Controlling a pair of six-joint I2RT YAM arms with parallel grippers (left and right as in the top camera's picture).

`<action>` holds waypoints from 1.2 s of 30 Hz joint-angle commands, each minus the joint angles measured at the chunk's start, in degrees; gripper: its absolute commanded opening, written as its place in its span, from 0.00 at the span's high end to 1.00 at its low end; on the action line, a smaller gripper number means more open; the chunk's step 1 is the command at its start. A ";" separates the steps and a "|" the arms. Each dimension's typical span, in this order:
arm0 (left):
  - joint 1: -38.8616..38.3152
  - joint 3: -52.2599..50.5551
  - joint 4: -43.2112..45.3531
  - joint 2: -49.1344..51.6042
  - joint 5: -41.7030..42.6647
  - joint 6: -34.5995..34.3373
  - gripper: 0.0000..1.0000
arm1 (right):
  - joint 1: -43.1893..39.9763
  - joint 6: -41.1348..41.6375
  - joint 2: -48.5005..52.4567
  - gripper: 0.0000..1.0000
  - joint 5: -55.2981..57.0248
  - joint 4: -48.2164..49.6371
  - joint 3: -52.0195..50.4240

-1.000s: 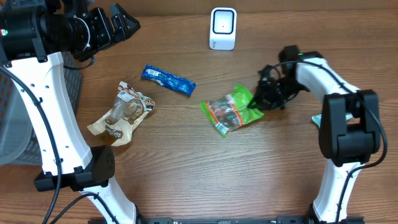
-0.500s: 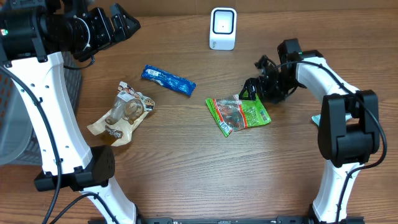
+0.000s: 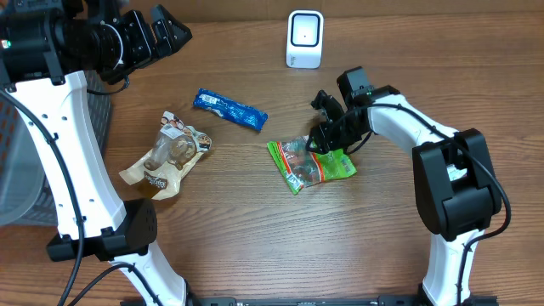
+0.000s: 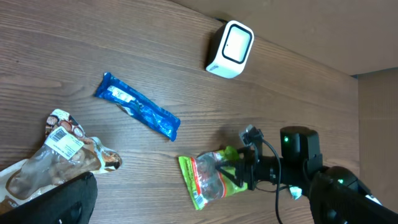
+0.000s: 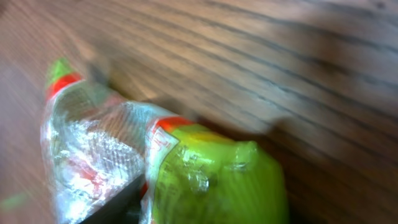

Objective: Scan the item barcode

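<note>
Far left: grey basket (image 3: 15, 161) at the table (image 3: 255, 246) edge, partly behind the left arm. Left gripper (image 3: 174, 25) is up at the top left, above the table, fingers apart, nothing between them. One dark finger (image 4: 59, 199) shows in the left wrist view's lower left corner.

Next: tan snack bag (image 3: 166, 155), lying flat and tilted, with a white label at its upper end in the left wrist view (image 4: 62, 142). Just right of it and further back is a blue bar (image 3: 229, 110), diagonal, apart from the bag.

Middle back: white scanner (image 3: 305, 38), upright, near the far edge, well apart from everything else.

Right of centre: green bag (image 3: 310, 161), the task item, flat on the table in front of the scanner. It has a clear middle and green ends with a red strip. Right gripper (image 3: 327, 129) is low at the bag's back edge, touching or just over it. The right wrist view is blurred and filled with the bag (image 5: 205, 180). Cannot tell whether the fingers are clamped on it or just apart around it. The bag does not look lifted. A barcode is visible on the tan bag's label in the left wrist view.
</note>
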 commanded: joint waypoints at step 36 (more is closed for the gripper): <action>-0.37 0.83 -0.11 -0.90 -0.33 -0.76 0.00 | -15.06 10.19 -3.76 0.96 -28.24 -36.37 24.28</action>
